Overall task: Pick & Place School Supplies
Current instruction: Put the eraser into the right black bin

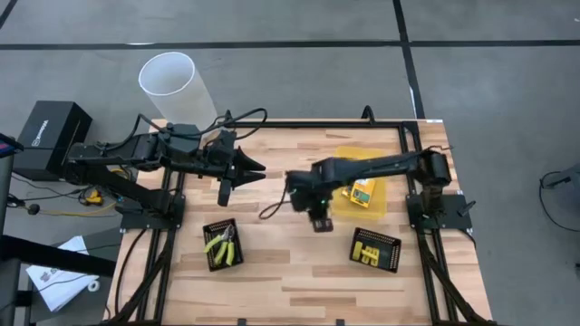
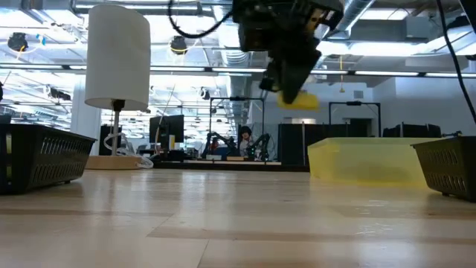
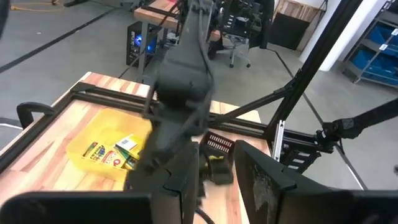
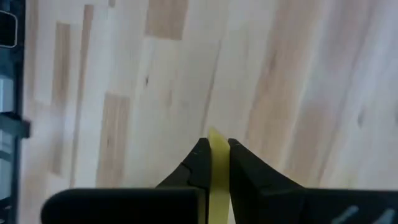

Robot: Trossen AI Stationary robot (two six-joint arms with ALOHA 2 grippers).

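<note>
My right gripper (image 1: 319,222) hangs over the middle of the table, shut on a small yellow stick (image 2: 303,100). That stick shows as a thin yellow strip between the fingers in the right wrist view (image 4: 217,163). The flat yellow tray (image 1: 349,163) at the right holds printed yellow-and-green boxes (image 1: 363,192). A black mesh tray (image 1: 210,228) at the near left holds the plier-like tool (image 1: 221,245). Another black mesh tray (image 1: 391,244) at the near right holds yellow sticks (image 1: 367,254). My left gripper (image 1: 258,168) waits open, high over the table's far left. My right gripper pinches the yellow stick (image 4: 217,152) between its two fingers, which come steeply from above. One end of the stick (image 2: 309,100) pokes out past the fingertips. The stick is lifted well clear of the table.
A white cylinder (image 1: 168,77) on a stand rises at the far left corner, beside a black box (image 1: 54,136) off the table. A black frame (image 1: 299,124) runs along the table's edges. Bare wood (image 1: 290,263) lies between the two mesh trays.
</note>
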